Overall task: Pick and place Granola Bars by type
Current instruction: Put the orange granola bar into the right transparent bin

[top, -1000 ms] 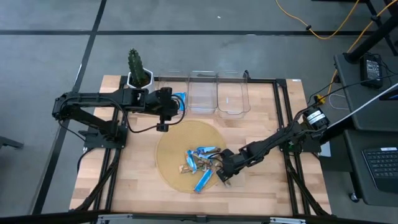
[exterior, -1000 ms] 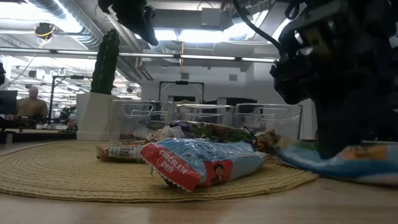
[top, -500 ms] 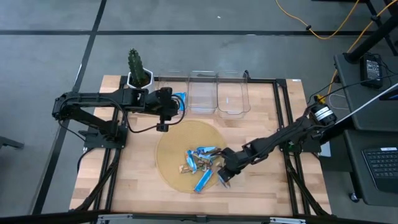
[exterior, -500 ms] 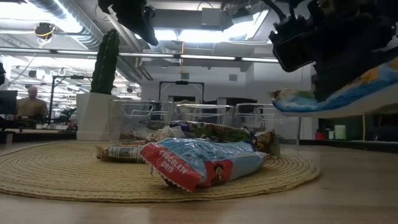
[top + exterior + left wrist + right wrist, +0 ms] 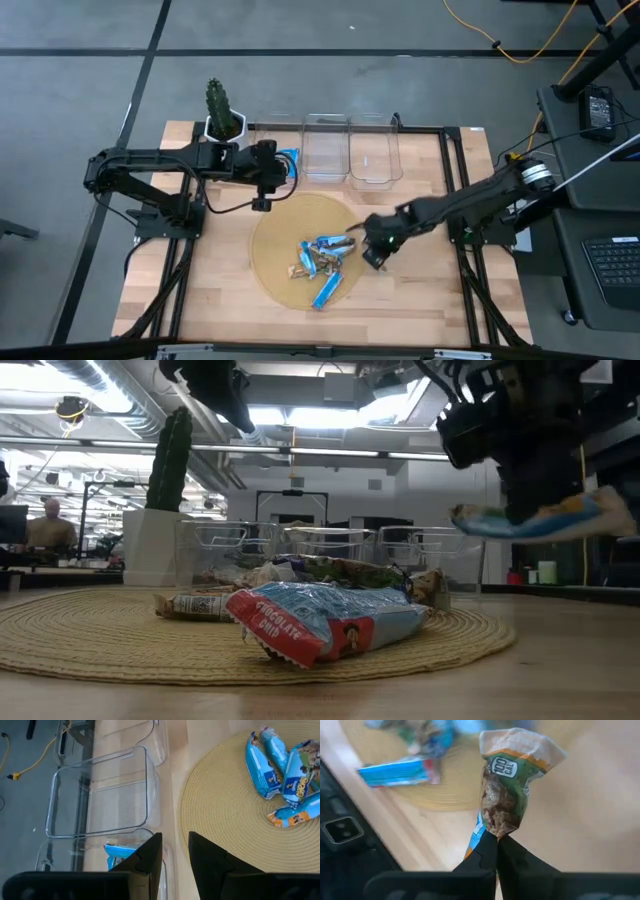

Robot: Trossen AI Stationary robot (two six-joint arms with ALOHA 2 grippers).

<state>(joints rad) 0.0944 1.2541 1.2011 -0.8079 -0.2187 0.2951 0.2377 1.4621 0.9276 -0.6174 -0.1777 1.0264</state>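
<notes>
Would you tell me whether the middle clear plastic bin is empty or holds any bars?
Empty: the middle clear plastic bin shows only bare floor, while a blue wrapped bar lies in the neighbouring bin beneath the left gripper.

Open-plan office or lab space. Exposed ducts point(image 5: 110, 390) and strip lighting are running overhead; a person point(image 5: 45, 525) is sitting at a desk at 9 o'clock. Yellow cable point(image 5: 500, 40) is trailing over grey concrete at 1 o'clock; a keyboard point(image 5: 612, 265) is sitting at 3 o'clock.

2 black jointed arms point(image 5: 150, 170) trailing black cables.
</notes>
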